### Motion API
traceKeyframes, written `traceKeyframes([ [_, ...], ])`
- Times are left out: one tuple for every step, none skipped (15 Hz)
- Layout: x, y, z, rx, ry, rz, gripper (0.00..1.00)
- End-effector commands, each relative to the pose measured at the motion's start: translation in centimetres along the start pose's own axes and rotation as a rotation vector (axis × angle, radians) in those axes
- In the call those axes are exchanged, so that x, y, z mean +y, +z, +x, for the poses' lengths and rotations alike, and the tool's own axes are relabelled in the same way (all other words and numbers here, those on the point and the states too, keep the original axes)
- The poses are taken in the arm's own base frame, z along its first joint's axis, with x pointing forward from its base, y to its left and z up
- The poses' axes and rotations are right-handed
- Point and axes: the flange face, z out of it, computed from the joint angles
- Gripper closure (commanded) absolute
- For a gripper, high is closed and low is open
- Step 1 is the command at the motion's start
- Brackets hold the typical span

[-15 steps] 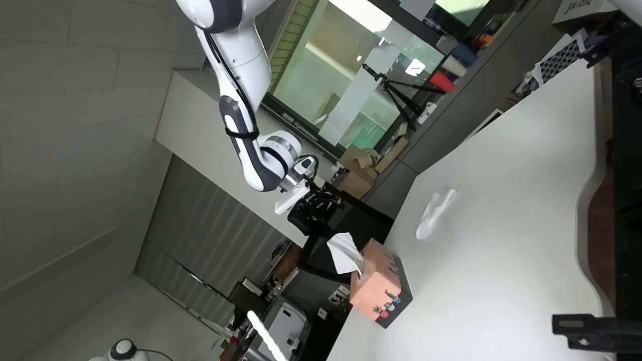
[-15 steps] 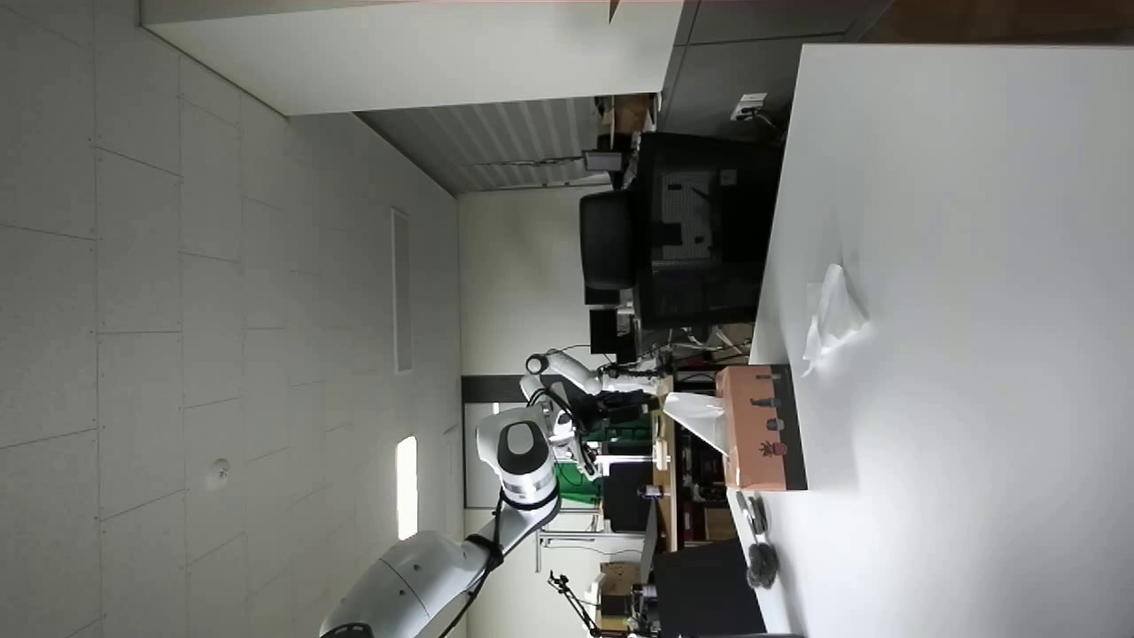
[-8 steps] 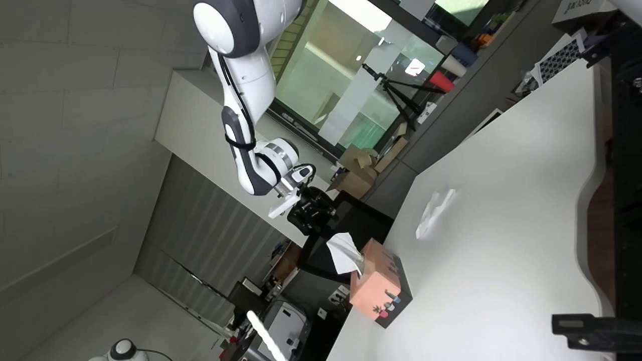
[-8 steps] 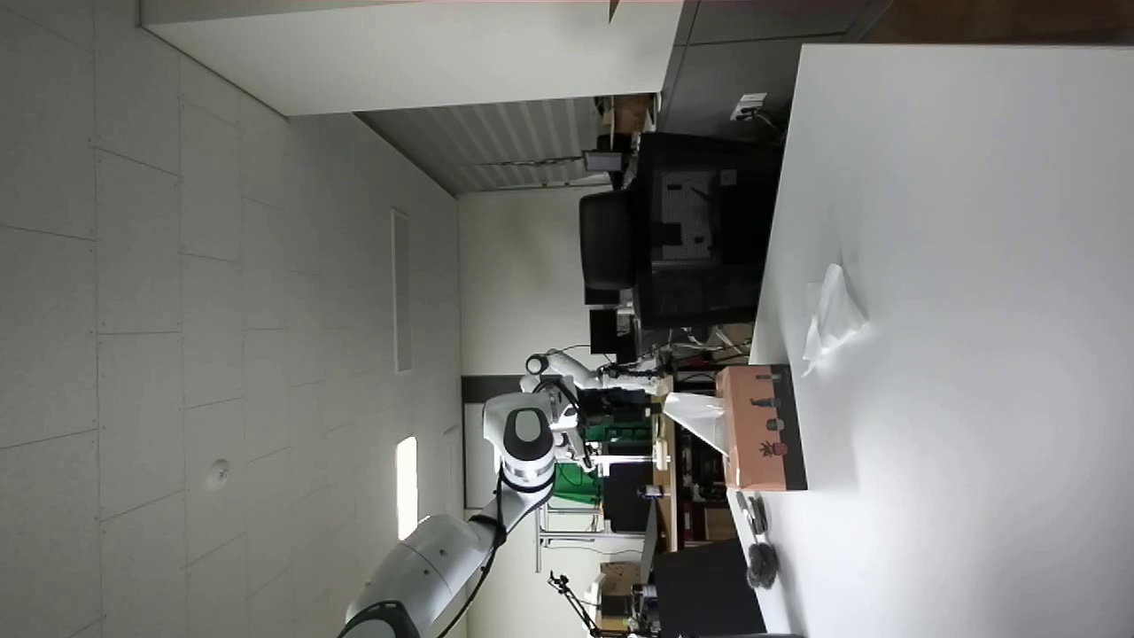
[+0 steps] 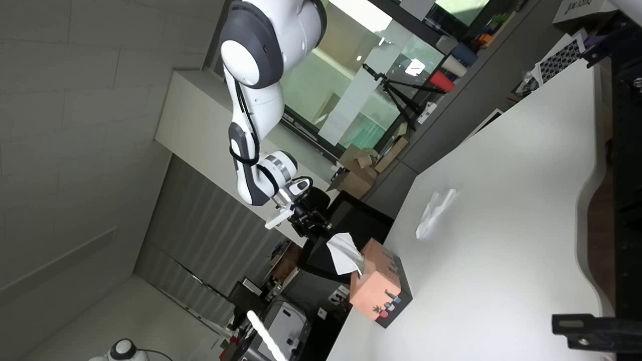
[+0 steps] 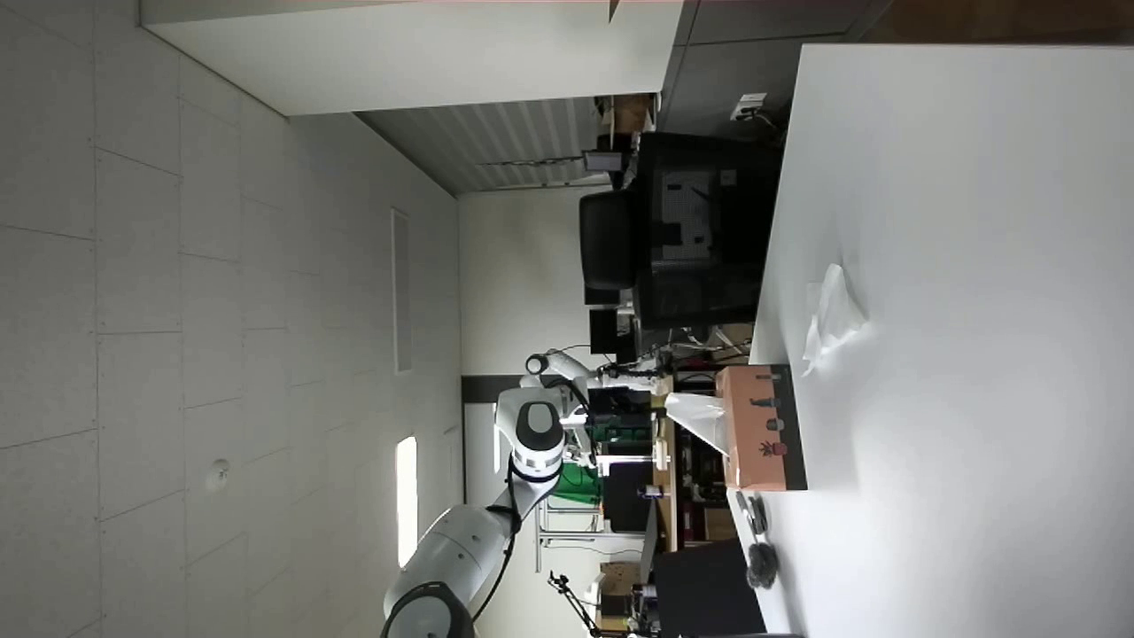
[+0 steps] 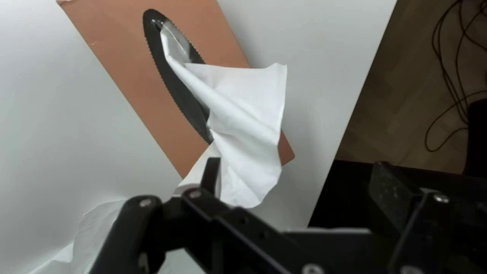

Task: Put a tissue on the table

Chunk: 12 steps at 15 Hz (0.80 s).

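Observation:
An orange tissue box [image 5: 373, 281] with a dark base stands on the white table [image 5: 501, 240]; it shows also in an exterior view [image 6: 751, 434] and the wrist view [image 7: 125, 76]. A white tissue [image 7: 247, 121] sticks out of its slot, seen also in both exterior views [image 5: 345, 253] [image 6: 696, 416]. Another loose tissue [image 5: 434, 214] lies crumpled on the table, seen also in an exterior view [image 6: 834, 315] and at the wrist view's lower left [image 7: 95, 228]. My gripper [image 7: 298, 175] is open and empty. One finger overlaps the sticking-out tissue in the wrist view; contact cannot be told.
A black office chair [image 6: 700, 230] stands beyond the table edge. A grey fuzzy item [image 6: 762, 564] lies at the table edge near the box. A black bracket [image 5: 597, 332] sits at the table's other edge. Cables [image 7: 452, 83] lie on the floor.
The arm's elbow and forearm have shifted in both exterior views. The gripper has moved down and slightly left in an exterior picture, closer to the box. The box and both tissues have not moved.

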Motion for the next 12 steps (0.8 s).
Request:
traceKeyframes([
  [-1.3,0.8,1.0,0.0,0.066,0.014,0.0],
  [-1.3,1.2,1.4,-0.005,0.071,0.005,0.0],
  [-1.1,1.8,1.5,-0.024,0.076,-0.017,0.0],
  [-0.7,2.3,1.7,-0.048,0.08,-0.046,0.0],
  [-0.2,2.7,1.8,-0.101,0.073,-0.088,0.0],
  [0.2,3.0,1.8,-0.136,0.072,-0.12,0.0],
  [0.5,3.3,1.8,-0.167,0.063,-0.151,0.25],
  [0.7,3.6,1.8,-0.172,0.071,-0.167,0.25],
  [0.9,3.7,1.9,-0.183,0.077,-0.181,0.33],
  [1.0,3.8,2.0,-0.179,0.081,-0.187,0.4],
  [0.9,3.9,2.0,-0.172,0.083,-0.186,0.49],
  [0.8,3.9,2.1,-0.159,0.083,-0.18,0.55],
])
